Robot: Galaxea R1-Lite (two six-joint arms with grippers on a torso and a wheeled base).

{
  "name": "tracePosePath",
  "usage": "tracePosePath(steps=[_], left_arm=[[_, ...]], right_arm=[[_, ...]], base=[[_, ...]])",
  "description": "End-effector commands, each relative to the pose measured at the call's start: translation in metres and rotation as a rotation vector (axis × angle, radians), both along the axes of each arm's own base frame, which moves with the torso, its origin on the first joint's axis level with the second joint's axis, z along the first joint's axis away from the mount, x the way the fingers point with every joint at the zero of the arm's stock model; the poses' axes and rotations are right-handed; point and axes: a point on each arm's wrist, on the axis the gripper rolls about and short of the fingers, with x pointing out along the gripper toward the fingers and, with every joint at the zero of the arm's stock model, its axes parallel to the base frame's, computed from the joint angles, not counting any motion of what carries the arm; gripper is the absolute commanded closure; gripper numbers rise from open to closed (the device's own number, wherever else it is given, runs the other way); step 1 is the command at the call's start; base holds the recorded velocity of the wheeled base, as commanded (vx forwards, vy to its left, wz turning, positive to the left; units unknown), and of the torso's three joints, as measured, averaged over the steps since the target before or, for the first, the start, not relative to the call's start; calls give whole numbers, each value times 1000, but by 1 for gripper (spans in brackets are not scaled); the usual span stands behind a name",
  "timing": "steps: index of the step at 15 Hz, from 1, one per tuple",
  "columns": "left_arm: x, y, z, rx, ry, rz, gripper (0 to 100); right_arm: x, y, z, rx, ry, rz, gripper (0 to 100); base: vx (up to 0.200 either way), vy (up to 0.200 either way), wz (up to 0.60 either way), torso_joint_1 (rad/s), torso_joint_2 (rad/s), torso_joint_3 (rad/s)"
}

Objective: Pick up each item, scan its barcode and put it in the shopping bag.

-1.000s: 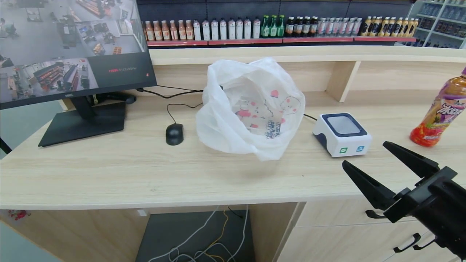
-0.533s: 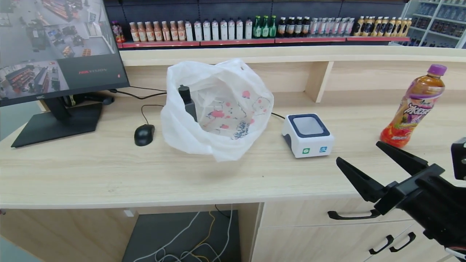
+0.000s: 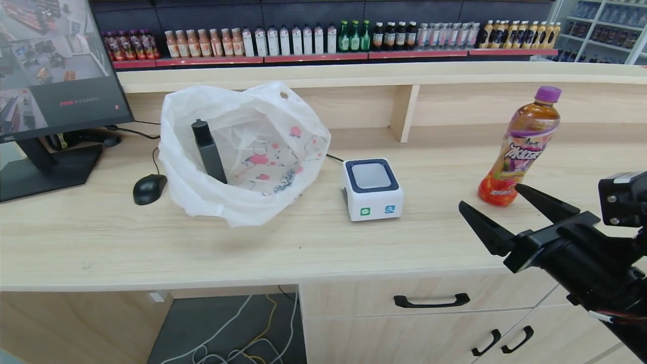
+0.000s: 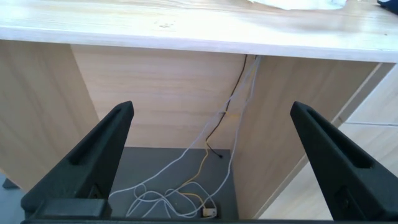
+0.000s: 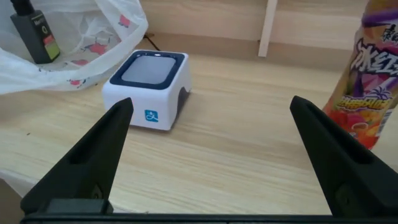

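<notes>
Orange drink bottle with a purple cap stands upright on the wooden counter, near the right gripper, whose fingers are spread wide and empty. The white scanner sits between the bottle and the shopping bag, which already holds a dark upright item. Tall and narrow, the bottle would likely topple if one finger nudged it before the other closed, and its round plastic could slip from a weak pinch. The left wrist view adds the left gripper, also spread and empty, held low before the counter's front, facing loose cables underneath.
</notes>
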Motion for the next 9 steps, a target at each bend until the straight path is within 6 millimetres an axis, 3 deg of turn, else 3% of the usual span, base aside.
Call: tracePosePath(steps=[1, 9], left_arm=[[0, 0, 0, -1, -1, 0, 0], [0, 0, 0, -1, 0, 0, 0]], right_arm=[[6, 3, -6, -14, 25, 6, 0], [18, 9, -9, -22, 33, 21, 0]], base=[[0, -200, 0, 7, 2, 2], [0, -200, 0, 3, 2, 1]])
